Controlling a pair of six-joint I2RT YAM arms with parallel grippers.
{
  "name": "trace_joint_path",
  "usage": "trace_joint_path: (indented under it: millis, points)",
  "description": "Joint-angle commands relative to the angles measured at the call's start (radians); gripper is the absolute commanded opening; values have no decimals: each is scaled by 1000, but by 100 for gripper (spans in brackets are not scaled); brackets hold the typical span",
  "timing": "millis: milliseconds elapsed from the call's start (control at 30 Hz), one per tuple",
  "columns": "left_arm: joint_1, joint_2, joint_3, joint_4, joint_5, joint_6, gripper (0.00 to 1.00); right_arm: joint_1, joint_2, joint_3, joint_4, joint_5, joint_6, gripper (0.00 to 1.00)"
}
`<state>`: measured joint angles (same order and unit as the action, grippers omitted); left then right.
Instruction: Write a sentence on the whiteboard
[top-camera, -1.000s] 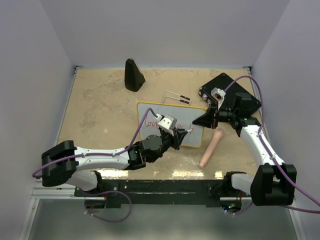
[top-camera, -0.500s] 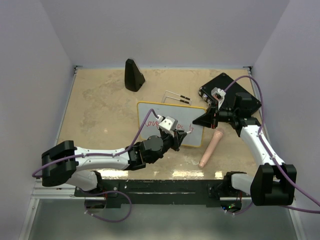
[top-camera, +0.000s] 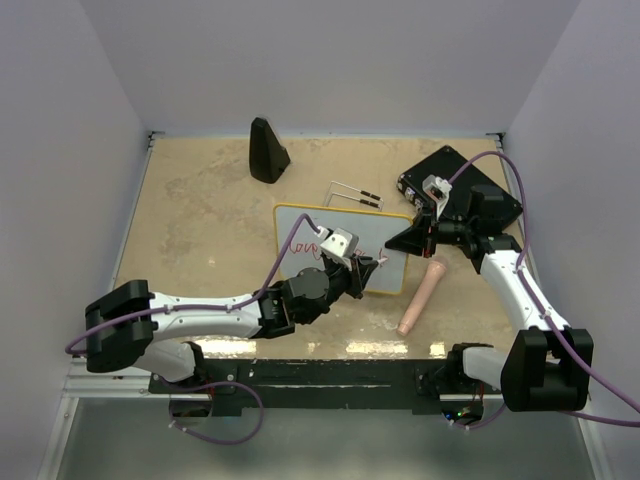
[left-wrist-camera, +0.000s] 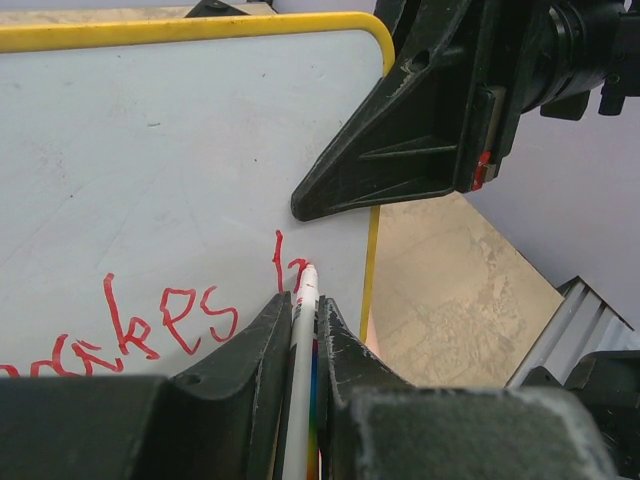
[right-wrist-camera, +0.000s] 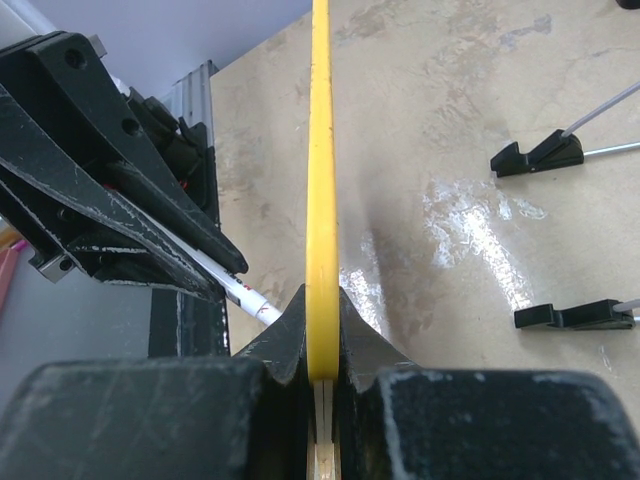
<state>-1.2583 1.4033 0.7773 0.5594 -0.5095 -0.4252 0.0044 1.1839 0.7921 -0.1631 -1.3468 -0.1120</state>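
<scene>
Left gripper (left-wrist-camera: 300, 302): jaws closed tightly on a white marker (left-wrist-camera: 303, 345), which passes between the two fingers and projects beyond them. The marker tip touches the whiteboard (left-wrist-camera: 150, 150) close to its right edge, at the end of a fresh red stroke.

The sentence (left-wrist-camera: 183, 318): red handwritten letters running leftward from the tip along the near part of the board; only part of it is in view.

Right gripper (right-wrist-camera: 322, 318): jaws shut on the yellow rim (right-wrist-camera: 322, 150) of the whiteboard's right edge, one finger on each face, just beside the marker tip.

The whiteboard sits in the middle of the table (top-camera: 200, 220), slightly right of centre, between the two arms. Two thin wire legs (top-camera: 355, 194) with black tips lie just beyond its far edge.

A pink cylinder (top-camera: 421, 295) lies near the board's near right corner. A black device (top-camera: 470, 192) rests at the far right, and a black cone (top-camera: 267, 150) stands at the far left, well apart from the board.
</scene>
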Motion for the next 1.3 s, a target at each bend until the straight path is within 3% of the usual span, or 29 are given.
trace_joint_path:
  millis: [0,767,1267]
  points:
    - [-3,14,36,31,-7,16,0,-1,-43,6,45,-83,18,0]
    - [-3,23,20,-73,17,-53,0,-3,-43,6,45,-84,20,0]
    - [-1,57,112,-52,26,19,0,-1,-44,6,46,-84,20,0]
